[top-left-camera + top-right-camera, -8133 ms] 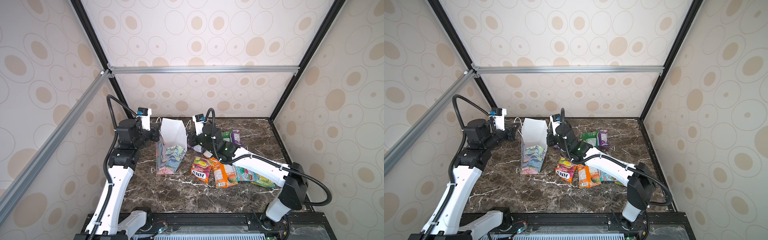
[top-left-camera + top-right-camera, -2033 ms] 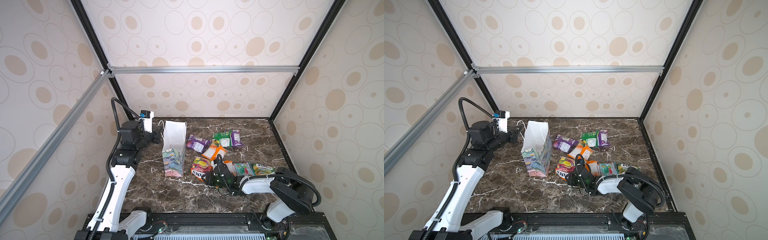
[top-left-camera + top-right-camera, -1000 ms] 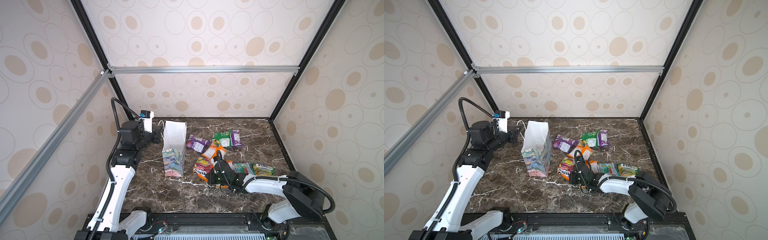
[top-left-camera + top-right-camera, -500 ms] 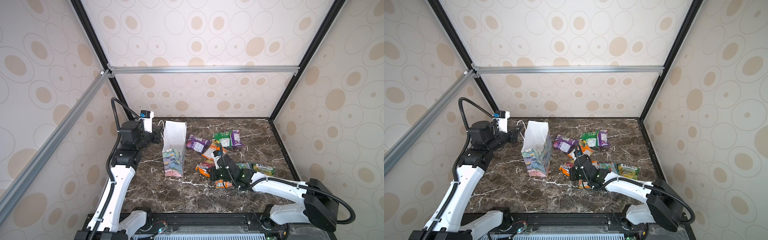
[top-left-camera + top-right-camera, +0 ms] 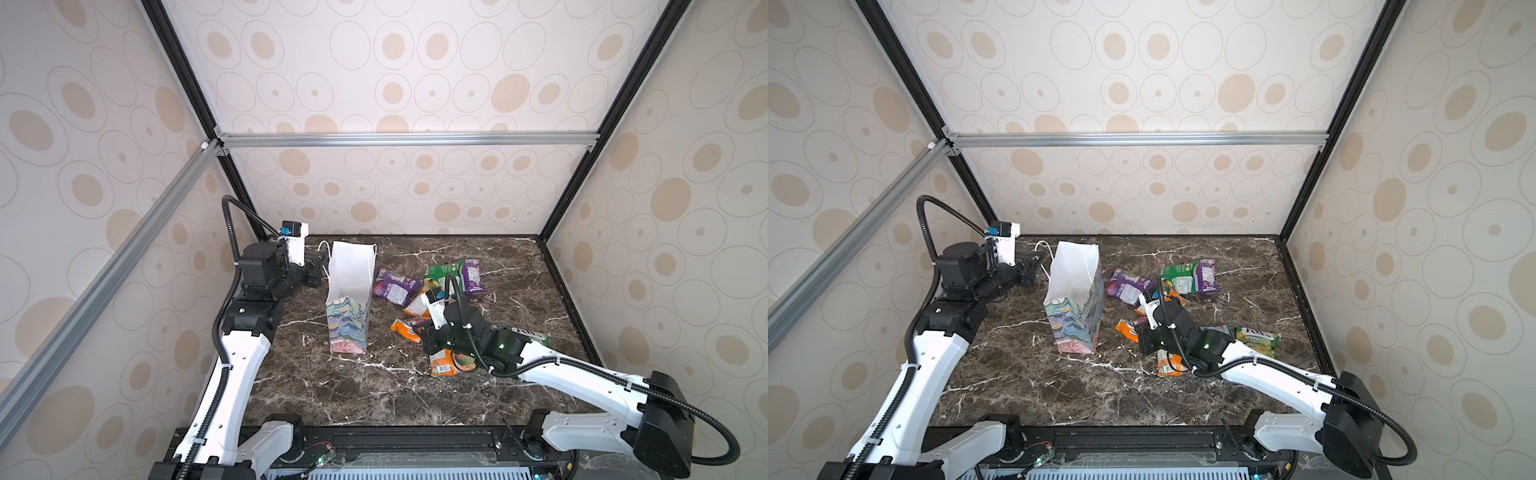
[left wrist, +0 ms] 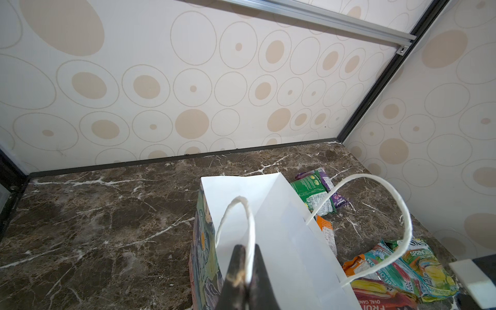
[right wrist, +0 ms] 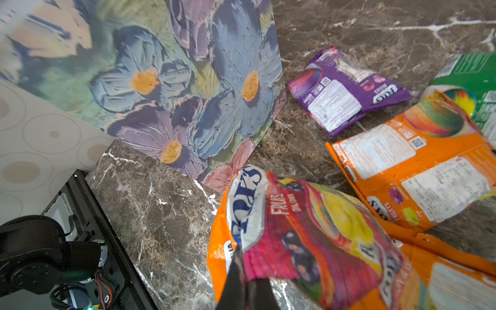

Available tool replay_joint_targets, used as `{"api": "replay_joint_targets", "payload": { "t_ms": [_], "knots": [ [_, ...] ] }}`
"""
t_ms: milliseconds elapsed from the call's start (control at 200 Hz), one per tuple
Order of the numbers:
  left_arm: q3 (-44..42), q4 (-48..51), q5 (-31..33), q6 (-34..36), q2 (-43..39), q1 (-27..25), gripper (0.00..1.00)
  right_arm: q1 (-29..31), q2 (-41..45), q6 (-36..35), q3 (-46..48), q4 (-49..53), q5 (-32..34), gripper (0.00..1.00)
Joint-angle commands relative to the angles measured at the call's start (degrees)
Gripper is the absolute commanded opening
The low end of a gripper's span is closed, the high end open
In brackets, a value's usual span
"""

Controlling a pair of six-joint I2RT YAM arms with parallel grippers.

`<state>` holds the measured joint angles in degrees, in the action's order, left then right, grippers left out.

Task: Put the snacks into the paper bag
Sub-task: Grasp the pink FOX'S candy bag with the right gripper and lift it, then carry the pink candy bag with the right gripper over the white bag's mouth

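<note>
The paper bag stands upright and open at the back left, white inside, floral outside. My left gripper is shut on one of its white cord handles. My right gripper is shut on the edge of an orange-red FOX'S packet, held low beside the bag's foot. The other snacks lie on the table: a purple one, a green one, another purple one, orange ones and a yellow-green one.
The dark marble table is boxed in by patterned walls and black frame posts. The bag's second cord handle loops loose above the packets. The right arm's white forearm crosses the table's front right.
Over the last second my right gripper has lifted the orange-red packet off the pile and the arm has stretched out from its folded pose. The left gripper and the bag have stayed still.
</note>
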<state>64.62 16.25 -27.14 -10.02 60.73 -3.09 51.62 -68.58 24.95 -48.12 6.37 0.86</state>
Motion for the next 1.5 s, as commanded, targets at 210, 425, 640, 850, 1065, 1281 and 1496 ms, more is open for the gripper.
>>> {"api": "replay_joint_targets", "payload": {
  "t_ms": [210, 425, 640, 850, 1065, 1281, 1496],
  "knots": [
    [0.16, -1.84, -1.66, 0.00, -1.23, 0.15, 0.00, -0.28, 0.02, -11.76, -15.34, 6.19, -1.62, 0.00],
    [0.16, -1.69, -1.31, 0.18, -1.32, 0.19, 0.00, -0.28, -0.50, -16.02, -21.62, 7.68, -2.63, 0.00],
    [0.33, -1.57, -1.53, 0.13, -1.05, 0.19, 0.00, -0.26, -0.41, -19.21, -25.76, 6.57, -1.19, 0.00],
    [0.35, -1.54, -2.18, 0.46, -1.22, 0.20, 0.00, -0.22, -3.31, -20.32, -32.11, 7.74, -4.07, 0.00],
    [0.24, -1.64, -1.87, 0.44, -1.44, 0.19, 0.00, -0.27, -4.38, -20.37, -35.81, 8.39, -6.61, 0.00],
    [0.22, -1.88, -2.55, 0.27, -1.30, 0.19, 0.00, -0.26, -5.45, -22.08, -39.84, 8.14, -6.59, 0.00],
    [0.24, -1.74, -2.57, 0.44, -1.32, 0.19, 0.00, -0.29, -10.16, -20.81, -47.50, 7.54, -12.29, 0.00]
  ]
}}
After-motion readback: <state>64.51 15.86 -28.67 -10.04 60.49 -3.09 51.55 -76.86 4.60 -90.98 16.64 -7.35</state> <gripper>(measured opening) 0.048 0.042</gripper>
